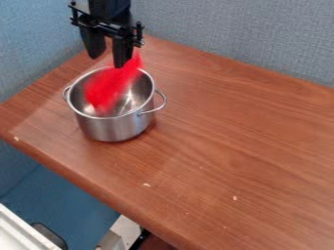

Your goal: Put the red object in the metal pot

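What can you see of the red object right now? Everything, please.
The red object is bright red, elongated and smooth-looking, its edges blurred, so finer detail and exact material can't be told. It stands tilted, upper end leaning right, just below the open gripper. Its lower part is within the metal pot, the upper end showing above the far rim. Whether it touches the pot's wall or floor is unclear.
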Tool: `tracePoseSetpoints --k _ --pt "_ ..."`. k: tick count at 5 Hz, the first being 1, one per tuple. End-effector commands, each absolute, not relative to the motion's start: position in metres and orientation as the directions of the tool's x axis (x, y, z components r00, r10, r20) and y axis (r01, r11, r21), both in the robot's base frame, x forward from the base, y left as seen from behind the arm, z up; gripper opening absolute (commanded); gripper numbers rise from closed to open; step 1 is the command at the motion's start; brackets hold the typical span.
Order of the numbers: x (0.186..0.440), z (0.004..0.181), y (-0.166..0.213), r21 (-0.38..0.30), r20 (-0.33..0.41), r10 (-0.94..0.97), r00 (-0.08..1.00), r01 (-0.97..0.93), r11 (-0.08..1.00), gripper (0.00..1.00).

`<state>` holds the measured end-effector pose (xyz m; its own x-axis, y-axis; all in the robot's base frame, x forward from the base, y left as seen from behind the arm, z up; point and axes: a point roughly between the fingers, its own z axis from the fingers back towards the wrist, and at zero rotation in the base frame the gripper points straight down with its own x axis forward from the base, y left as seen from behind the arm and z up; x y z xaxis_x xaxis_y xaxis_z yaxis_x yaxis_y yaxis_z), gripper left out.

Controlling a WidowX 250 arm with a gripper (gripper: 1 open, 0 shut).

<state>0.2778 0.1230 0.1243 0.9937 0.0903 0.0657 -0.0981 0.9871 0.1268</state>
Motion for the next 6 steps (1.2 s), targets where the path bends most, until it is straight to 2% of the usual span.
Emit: tracePoseSetpoints --k 1,3,6 --pt "0.278 0.132 0.13 0.153 0.097 0.095 0.991 -0.109 0.982 1.0" --pt "0.274 0.119 0.128 0.155 0.078 0.049 0.996 -0.06 0.986 1.0" --pt "0.268 0.111 0.127 0.154 0.077 -0.005 0.997 -0.007 0.988 1.0"
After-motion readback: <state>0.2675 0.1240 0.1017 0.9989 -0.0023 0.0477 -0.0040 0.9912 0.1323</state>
